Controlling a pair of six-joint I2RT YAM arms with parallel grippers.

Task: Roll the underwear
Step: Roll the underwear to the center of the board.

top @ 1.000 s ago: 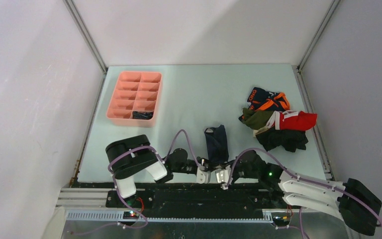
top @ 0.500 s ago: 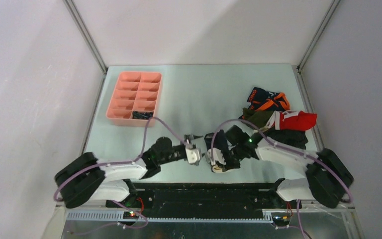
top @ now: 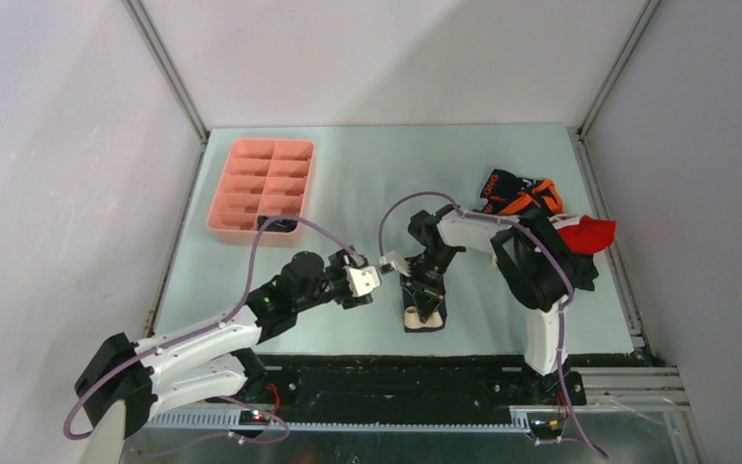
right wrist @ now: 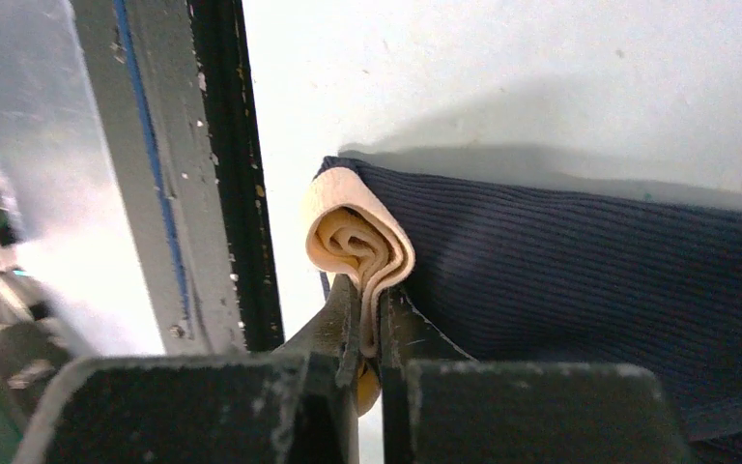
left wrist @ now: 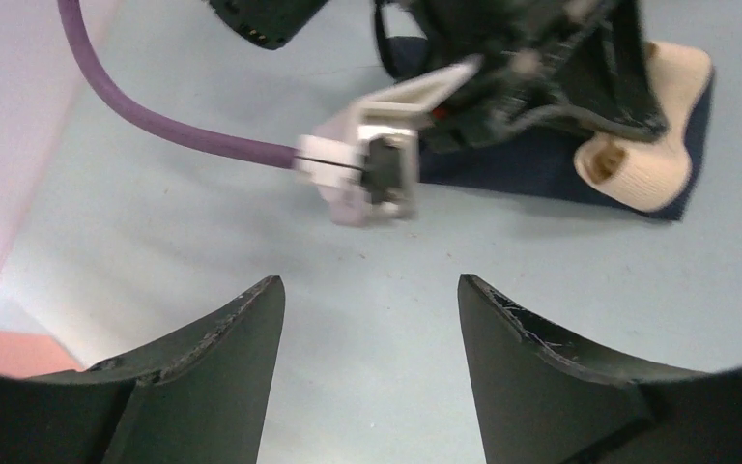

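A navy underwear with a beige waistband (top: 425, 317) lies near the table's front edge. My right gripper (top: 417, 304) reaches down onto it from the far side. In the right wrist view that gripper (right wrist: 372, 324) is shut on the folded beige waistband (right wrist: 357, 232), with the navy cloth (right wrist: 589, 280) spreading to the right. My left gripper (top: 379, 280) is just left of it, open and empty; in the left wrist view (left wrist: 367, 285) it hovers over bare table, facing the navy underwear (left wrist: 541, 169). More underwear sits at the right: black-orange (top: 519, 193) and red-white (top: 587, 232).
A pink compartmented tray (top: 261, 155) stands at the back left with a dark item (top: 278, 224) in a near compartment. The right arm (top: 531, 261) covers part of the pile. A black rail (right wrist: 237, 193) runs along the table's front edge close to the navy underwear.
The left gripper has left the near edge. The right gripper turned almost on the spot and grips the waistband end; the left gripper moved up to the underwear's left side.
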